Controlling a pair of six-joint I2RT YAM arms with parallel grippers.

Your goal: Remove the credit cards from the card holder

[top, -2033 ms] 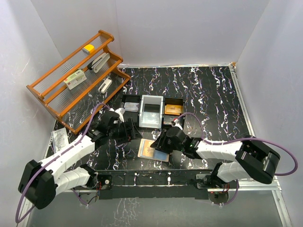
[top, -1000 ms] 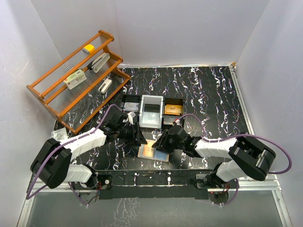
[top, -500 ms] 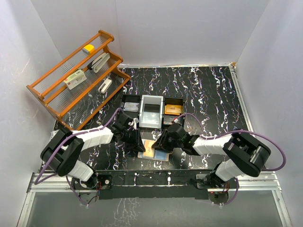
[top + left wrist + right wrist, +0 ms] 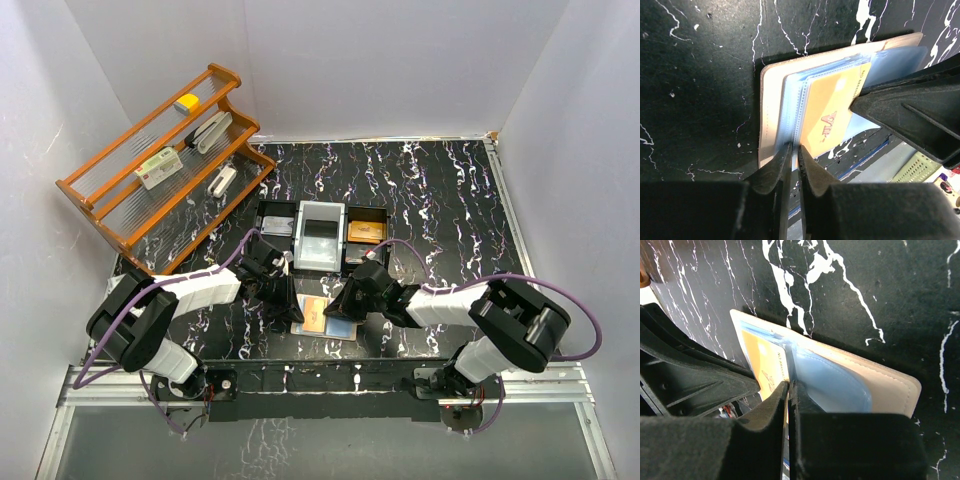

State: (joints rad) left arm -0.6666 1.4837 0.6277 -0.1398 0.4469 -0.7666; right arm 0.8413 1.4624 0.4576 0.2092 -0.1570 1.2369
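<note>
On the black white-veined marble table (image 4: 450, 200), the beige leather bifold card holder (image 4: 771, 100) lies open between both arms; left gripper (image 4: 792, 150) and right gripper (image 4: 790, 385) are pinched closed at its sleeve edges, grasp unclear; orange plastic credit card (image 4: 832, 107) sits slotted; none is out yet.

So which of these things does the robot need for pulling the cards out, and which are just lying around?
For the job:
- card holder
- orange card
- left gripper
- right gripper

Just lying about:
- wooden rack with small things on its shelves
- black tray
</note>
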